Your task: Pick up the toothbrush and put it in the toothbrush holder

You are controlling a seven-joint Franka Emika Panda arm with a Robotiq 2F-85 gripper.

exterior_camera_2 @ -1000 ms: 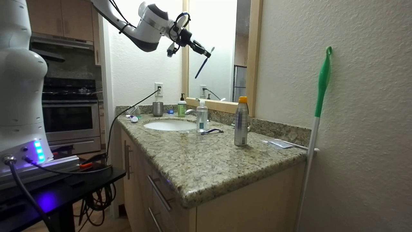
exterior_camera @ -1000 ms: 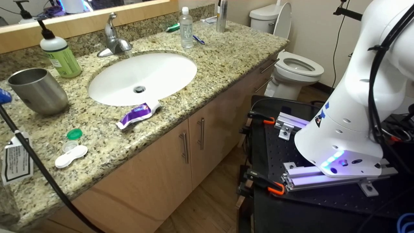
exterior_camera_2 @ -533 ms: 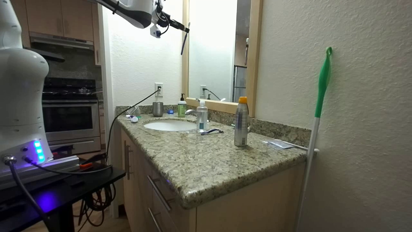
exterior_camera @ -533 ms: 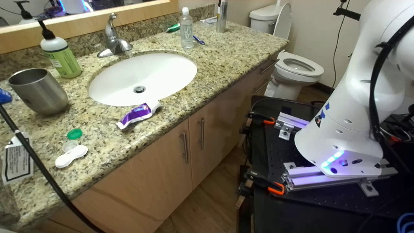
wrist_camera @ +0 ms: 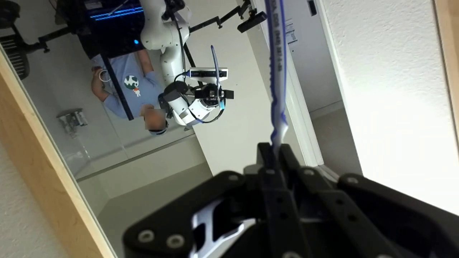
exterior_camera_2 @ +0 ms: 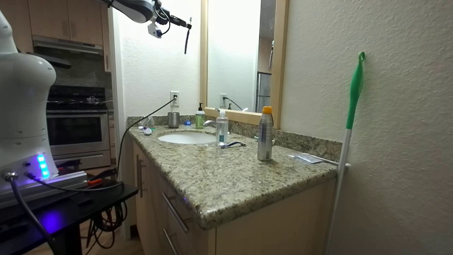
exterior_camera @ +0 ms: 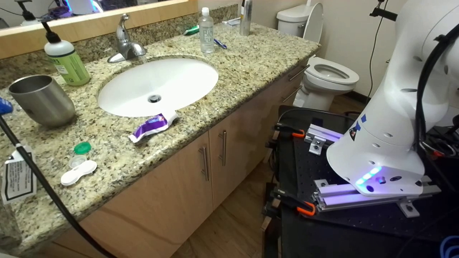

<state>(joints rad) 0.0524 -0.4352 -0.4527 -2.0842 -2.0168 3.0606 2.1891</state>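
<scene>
"High above the counter [exterior_camera_2: 226, 177], in an exterior view: the gripper [exterior_camera_2: 189, 26], tips pointing sideways. Load?"

"The toothbrush [exterior_camera_2: 186, 41], pinched in the jaws. Hangs near vertical with a slight lean: longer dark-looking part below the tips, shorter paler end above."

"Wrist view agrees?"

"Agrees. Closed tips, and from between them a pale, blue-edged length with small lettering, running to the top of that view."

"And the toothbrush holder [exterior_camera: 43, 102]?"

"Standing on the counter in both exterior views. Plain grey metal, well below the toothbrush and apart from it."

"Neighbours?"

"Green-bodied soap bottle [exterior_camera: 70, 66] between the toothbrush holder and the faucet [exterior_camera: 127, 48]. Purple-and-white toothpaste tube [exterior_camera: 152, 127] lying just beside the sink [exterior_camera: 179, 82]. Small white lens case [exterior_camera: 79, 172] nearer the counter's front edge."

"Across the sink from the toothbrush holder?"

"A clear bottle [exterior_camera: 207, 36], upright, with a blue-handled item [exterior_camera: 220, 44] lying near its base; then a silver can [exterior_camera: 246, 19], also upright."
</scene>
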